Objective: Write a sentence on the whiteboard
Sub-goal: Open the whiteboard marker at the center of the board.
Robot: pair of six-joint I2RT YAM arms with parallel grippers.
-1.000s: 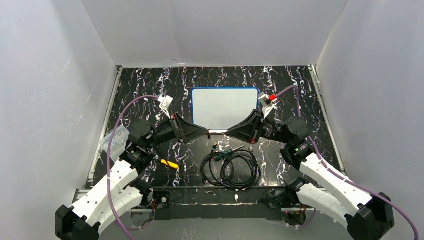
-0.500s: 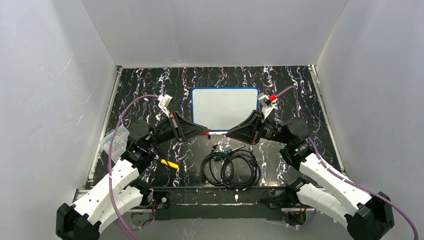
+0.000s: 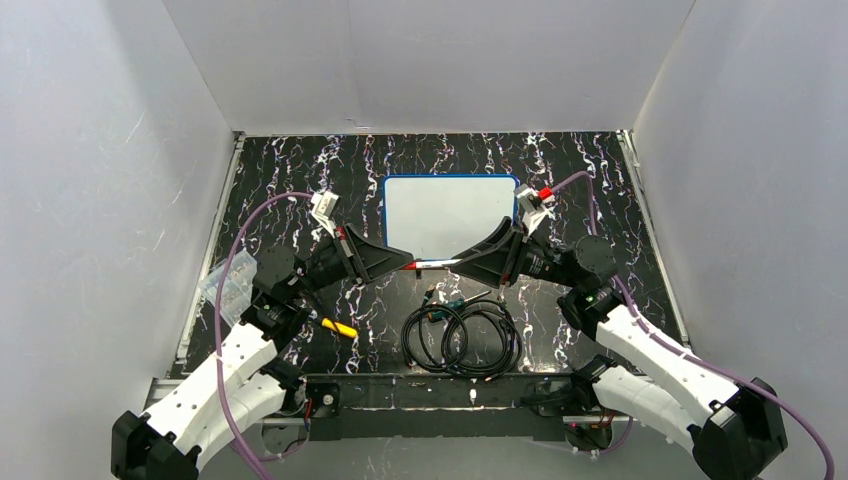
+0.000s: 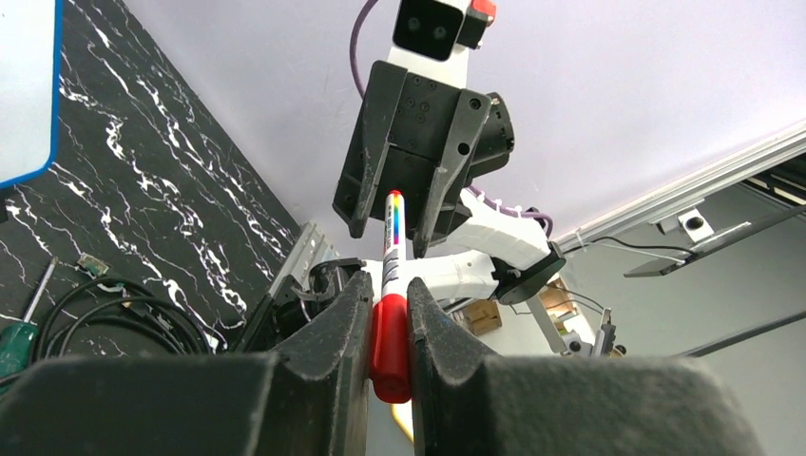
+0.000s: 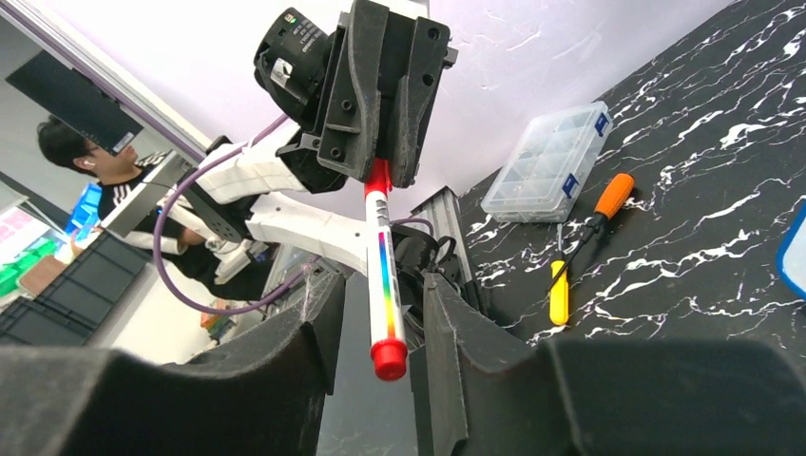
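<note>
Whiteboard (image 3: 450,215), blue-framed, lies flat on black marbled tabletop (image 3: 290,180), centre-back, just beyond both tools. Board face looks plain white from above. Two arms meet tip to tip in front of its near edge. Left tool (image 3: 405,264) clamped tight on red cap of marker (image 4: 391,237). Right tool (image 3: 465,262) faces it, fingers parted on either side of marker's other end, slim gap each side. Coiled black cables (image 3: 462,338) near arm bases. Orange-yellow screwdriver (image 3: 335,327) and clear compartment box (image 5: 546,161) on left side.
</note>
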